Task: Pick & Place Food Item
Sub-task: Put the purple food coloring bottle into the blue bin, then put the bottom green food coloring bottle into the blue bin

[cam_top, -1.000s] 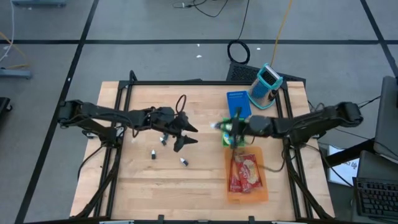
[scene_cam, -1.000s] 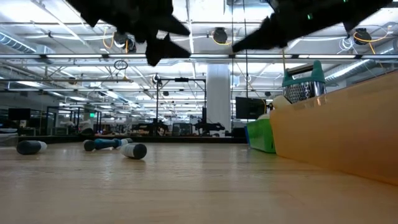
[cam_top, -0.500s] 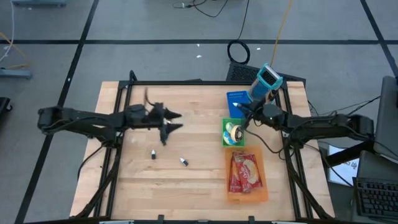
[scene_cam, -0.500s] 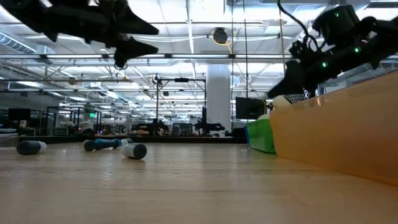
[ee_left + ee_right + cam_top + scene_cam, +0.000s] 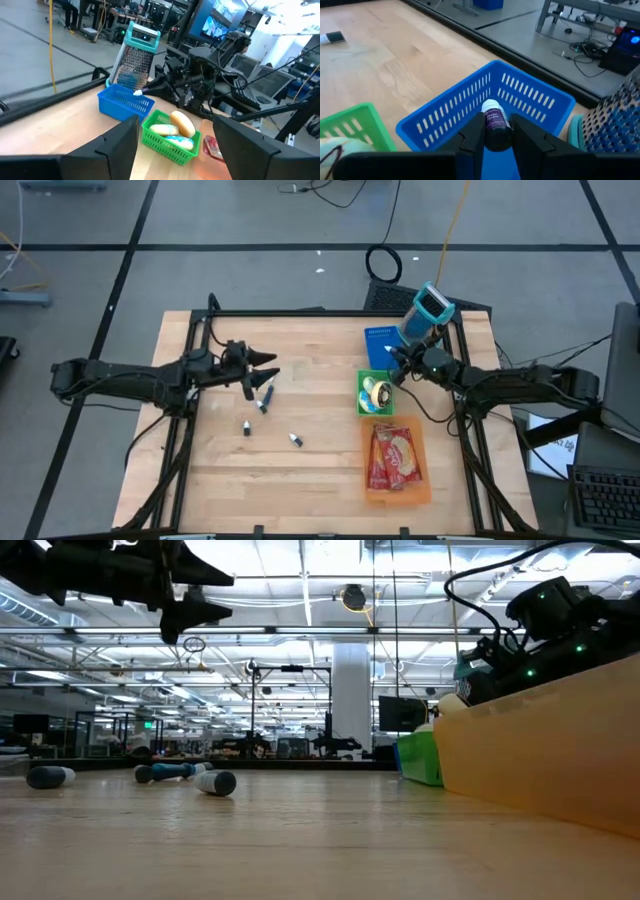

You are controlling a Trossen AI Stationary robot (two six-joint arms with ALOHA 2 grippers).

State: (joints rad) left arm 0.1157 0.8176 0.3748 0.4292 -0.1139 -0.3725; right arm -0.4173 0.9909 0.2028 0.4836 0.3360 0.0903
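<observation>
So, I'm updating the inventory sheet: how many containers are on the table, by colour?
blue basket: 1
green basket: 1
orange bin: 1
Total: 3

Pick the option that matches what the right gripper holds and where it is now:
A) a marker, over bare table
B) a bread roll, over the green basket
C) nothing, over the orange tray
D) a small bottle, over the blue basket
D: in the right wrist view the right gripper is clamped on a small white-capped bottle directly above the blue basket.
</observation>
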